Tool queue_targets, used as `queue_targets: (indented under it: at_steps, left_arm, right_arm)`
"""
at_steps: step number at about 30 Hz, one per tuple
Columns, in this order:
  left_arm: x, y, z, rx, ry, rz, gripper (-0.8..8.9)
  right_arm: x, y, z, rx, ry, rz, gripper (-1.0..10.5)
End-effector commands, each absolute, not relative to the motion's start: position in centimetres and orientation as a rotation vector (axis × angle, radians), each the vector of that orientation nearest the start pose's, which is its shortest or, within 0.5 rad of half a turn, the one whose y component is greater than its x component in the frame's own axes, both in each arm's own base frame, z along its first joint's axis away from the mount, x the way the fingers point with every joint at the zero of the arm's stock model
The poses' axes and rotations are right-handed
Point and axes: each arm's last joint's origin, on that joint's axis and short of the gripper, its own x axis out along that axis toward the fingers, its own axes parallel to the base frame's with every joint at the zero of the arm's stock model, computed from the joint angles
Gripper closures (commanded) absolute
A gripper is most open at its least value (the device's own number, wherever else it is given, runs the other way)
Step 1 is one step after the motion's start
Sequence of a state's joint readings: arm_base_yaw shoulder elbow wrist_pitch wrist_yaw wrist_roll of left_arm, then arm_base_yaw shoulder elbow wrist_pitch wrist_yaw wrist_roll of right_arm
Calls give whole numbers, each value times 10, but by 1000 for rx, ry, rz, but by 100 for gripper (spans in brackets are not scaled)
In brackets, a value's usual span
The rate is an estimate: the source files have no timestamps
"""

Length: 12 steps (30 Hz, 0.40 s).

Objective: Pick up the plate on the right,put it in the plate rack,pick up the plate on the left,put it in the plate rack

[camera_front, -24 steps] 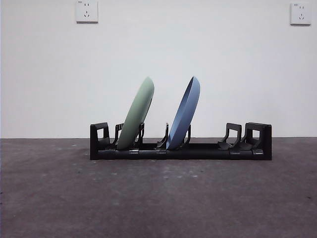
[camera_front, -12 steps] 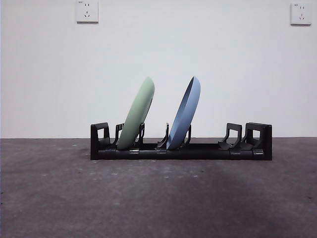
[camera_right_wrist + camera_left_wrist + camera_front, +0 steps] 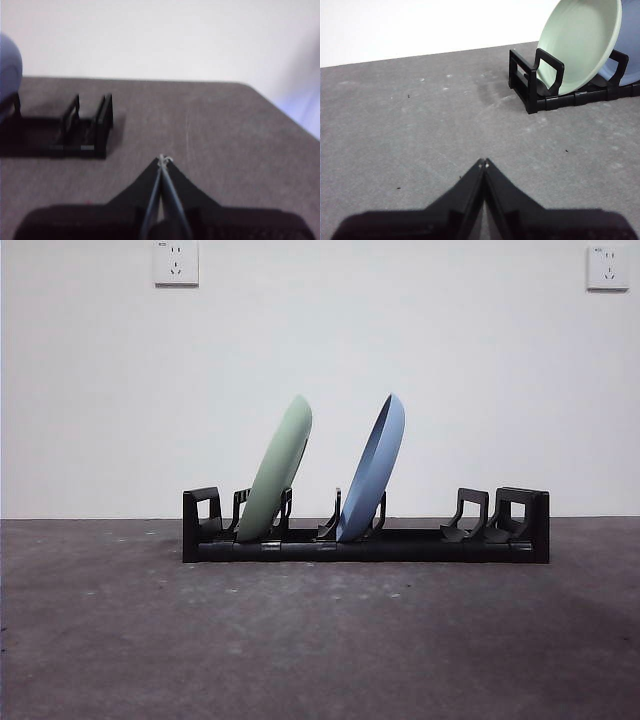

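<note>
The long black plate rack (image 3: 420, 545) stands across the middle of the grey table. A pale green plate (image 3: 277, 468) leans upright in its left slots, and a blue plate (image 3: 374, 466) leans in the slots beside it. The left wrist view shows the green plate (image 3: 580, 42) and the rack's end (image 3: 532, 85) well ahead of my left gripper (image 3: 483, 162), which is shut and holds nothing. My right gripper (image 3: 164, 159) is also shut and bare, off from the rack's other end (image 3: 85, 127), with the blue plate (image 3: 9, 62) at the picture's edge. Neither arm shows in the front view.
The rack's right-hand slots (image 3: 470, 512) hold nothing. Two wall sockets (image 3: 175, 262) sit high on the white wall behind. The table's edge (image 3: 280, 112) runs off beyond my right gripper.
</note>
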State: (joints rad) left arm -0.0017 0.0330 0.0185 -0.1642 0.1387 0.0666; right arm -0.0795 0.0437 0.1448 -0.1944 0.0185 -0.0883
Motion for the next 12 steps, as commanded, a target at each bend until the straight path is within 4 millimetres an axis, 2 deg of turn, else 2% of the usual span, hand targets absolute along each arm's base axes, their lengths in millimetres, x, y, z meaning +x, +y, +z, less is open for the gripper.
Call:
queue_targets:
  at_steps: [1,7,12]
  left_arm:
    - [97,-4,148,47,180,-141,817]
    - [97,-4,148,47,180,-141,817]
    - [97,-4,148,47,180,-141,817]
  right_arm:
    - [91,-8,178,-71,99,-95,946]
    - [95,-8,152,-2,173,-97,946]
    - [95,-8,151,85,172,-104,946]
